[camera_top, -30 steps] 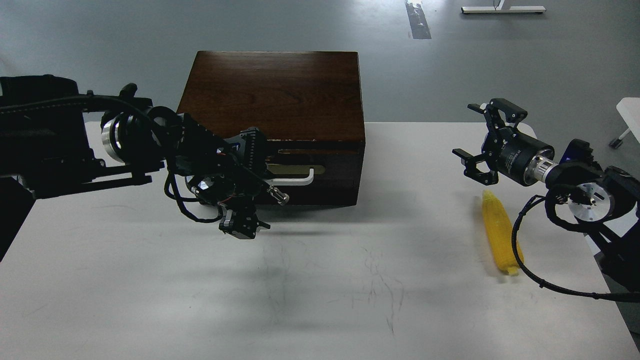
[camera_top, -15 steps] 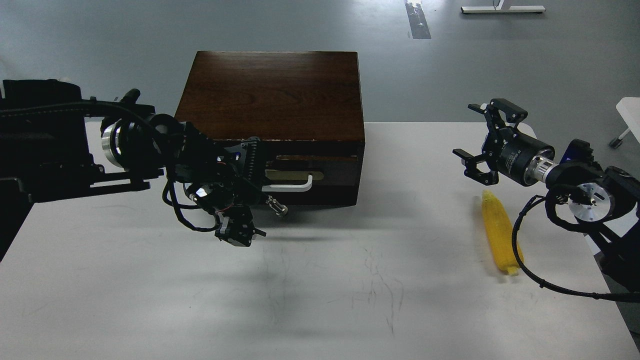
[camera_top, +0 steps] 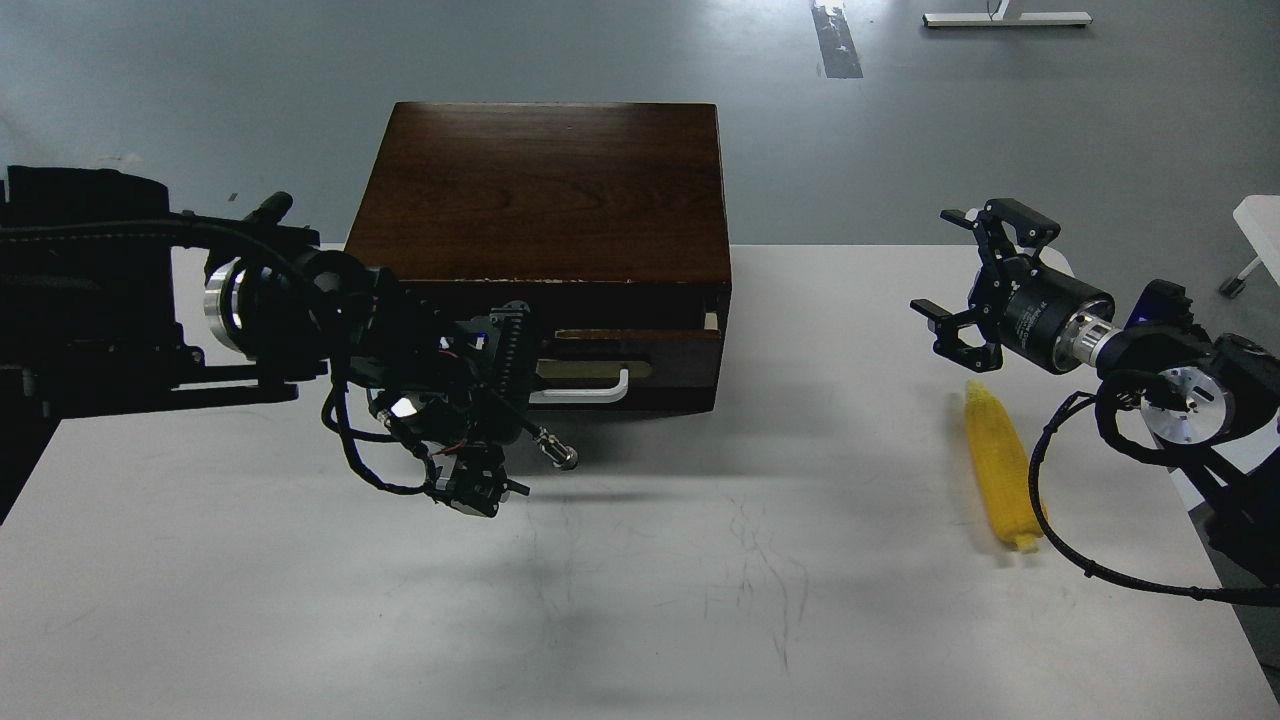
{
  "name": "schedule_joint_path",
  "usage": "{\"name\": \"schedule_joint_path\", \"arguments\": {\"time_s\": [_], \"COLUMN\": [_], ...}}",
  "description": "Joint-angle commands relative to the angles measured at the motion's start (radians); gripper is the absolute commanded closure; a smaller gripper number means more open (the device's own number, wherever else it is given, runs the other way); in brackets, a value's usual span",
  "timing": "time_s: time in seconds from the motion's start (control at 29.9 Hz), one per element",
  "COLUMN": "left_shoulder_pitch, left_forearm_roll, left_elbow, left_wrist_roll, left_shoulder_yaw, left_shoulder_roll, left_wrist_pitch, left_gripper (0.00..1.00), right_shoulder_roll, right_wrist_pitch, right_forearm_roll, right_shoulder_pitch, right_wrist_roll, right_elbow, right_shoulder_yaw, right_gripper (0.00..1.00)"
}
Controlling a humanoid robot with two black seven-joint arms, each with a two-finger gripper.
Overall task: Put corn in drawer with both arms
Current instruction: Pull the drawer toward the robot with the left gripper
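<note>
The corn (camera_top: 1000, 470) lies on the white table at the right, tip pointing away from me. My right gripper (camera_top: 935, 262) is open and empty, hovering just beyond the corn's far tip. The drawer (camera_top: 660, 365) of the dark brown box (camera_top: 540, 190) stands slightly out, with a pale strip showing at its right end. My left gripper (camera_top: 505, 375) is at the left end of the white handle (camera_top: 590, 392). Its fingers are dark and tangled with cables, so I cannot tell whether they are closed on the handle.
The white table (camera_top: 700, 600) reaches to my front edge, with faint scuff marks in the middle. A black cable (camera_top: 1040, 480) from my right arm loops over the corn's right side. Grey floor lies beyond the box.
My left gripper has moved toward me and a little left, and the drawer front with its handle has come out with it. The right gripper and the corn have barely moved.
</note>
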Motion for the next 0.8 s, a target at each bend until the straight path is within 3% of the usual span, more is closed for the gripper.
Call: {"name": "schedule_joint_path", "arguments": {"time_s": [0.0,0.77], "left_shoulder_pitch": [0.002,-0.011], "left_forearm_roll": [-0.001,-0.001], "left_elbow": [-0.025,-0.132], "left_wrist_roll": [-0.001,-0.001], "left_shoulder_yaw": [0.013,0.013], "left_shoulder_roll": [0.002,0.010], "left_wrist_pitch": [0.000,0.001], "left_gripper": [0.02,0.02], "right_shoulder_roll": [-0.005,-0.005], "right_wrist_pitch": [0.002,0.002], "right_forearm_roll": [0.000,0.000], "right_shoulder_pitch": [-0.002,-0.003], "right_wrist_roll": [0.002,0.002], "right_elbow": [0.000,-0.015], "right_shoulder_yaw": [0.000,-0.002], "right_gripper": [0.00,0.00]}}
